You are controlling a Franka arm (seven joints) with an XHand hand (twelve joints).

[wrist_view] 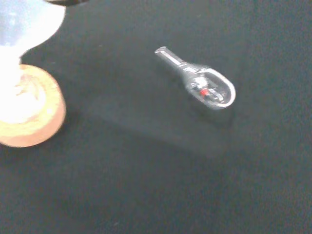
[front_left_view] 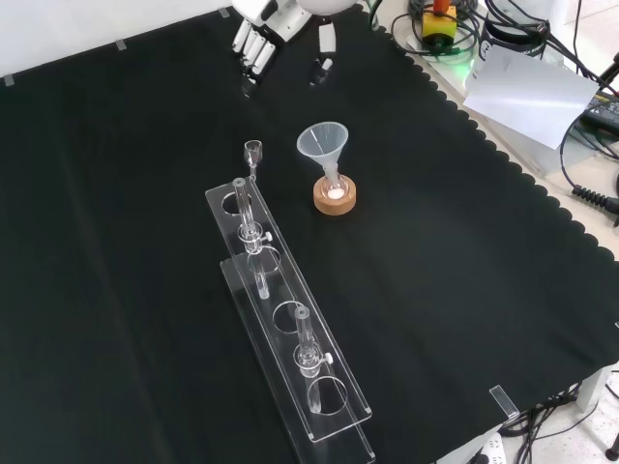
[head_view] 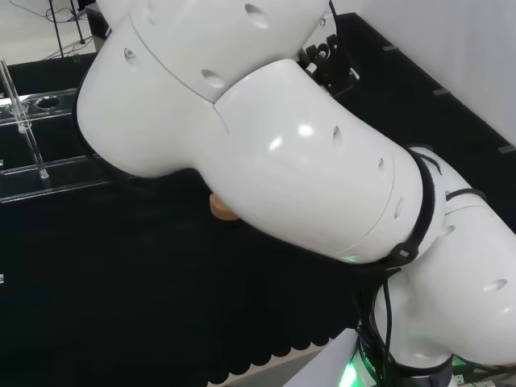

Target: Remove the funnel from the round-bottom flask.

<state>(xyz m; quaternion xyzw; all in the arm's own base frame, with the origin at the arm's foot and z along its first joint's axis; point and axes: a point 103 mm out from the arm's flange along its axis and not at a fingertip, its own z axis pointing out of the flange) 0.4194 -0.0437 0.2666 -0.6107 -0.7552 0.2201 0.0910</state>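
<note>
Front view showed the hand (front_left_view: 259,39) at the top, fingers straight and holding nothing. The funnel (front_left_view: 324,145) sat in the flask (front_left_view: 334,189) near the middle. It looked light, thin and slippery; its wide rim seemed best to hold.

A black cloth with a scalloped edge (front_left_view: 455,92) covers the table (front_left_view: 542,382) and runs diagonally down the right side of the front view. Beyond that edge, at the upper right of the frame, lie a pale grey sheet of paper (front_left_view: 527,92) and a tangle of black cables (front_left_view: 580,174) (more cables trail at the lower right corner). In the head view, a plain white wall (head_view: 451,48) fills the upper right of the frame. Even, soft light falls across the cloth.
</note>
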